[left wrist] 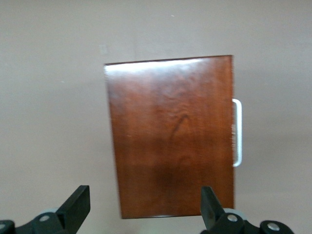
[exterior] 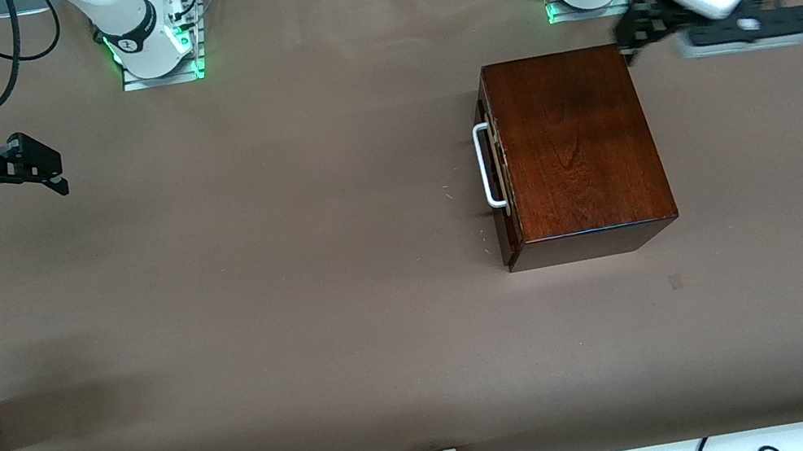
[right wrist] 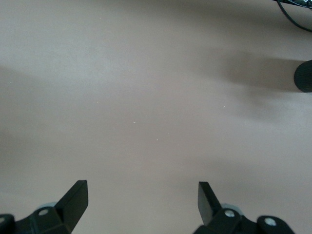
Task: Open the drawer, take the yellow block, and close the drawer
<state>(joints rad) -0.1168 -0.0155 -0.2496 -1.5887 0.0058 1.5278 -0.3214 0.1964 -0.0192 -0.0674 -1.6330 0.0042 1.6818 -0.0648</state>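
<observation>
The dark wooden box (exterior: 576, 149) lies nearer the arms' bases than the front camera, toward the left arm's end of the table. Its drawer (exterior: 495, 168) is shut, with the white handle (exterior: 487, 166) facing the right arm's end. The yellow block is not visible. The left gripper (exterior: 636, 35), released wide, hovers over the box's corner nearest the bases, so it seems better placed. The right gripper (exterior: 40, 169) waits well apart, also spread open.

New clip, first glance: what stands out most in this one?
The dark reddish-brown wooden box dominates, sitting toward the left arm's end of the table, its drawer shut and the white handle facing the right arm's end. The left hand hangs open over the box's corner nearest the bases, while the right hand waits open over bare table. No yellow block shows.
</observation>
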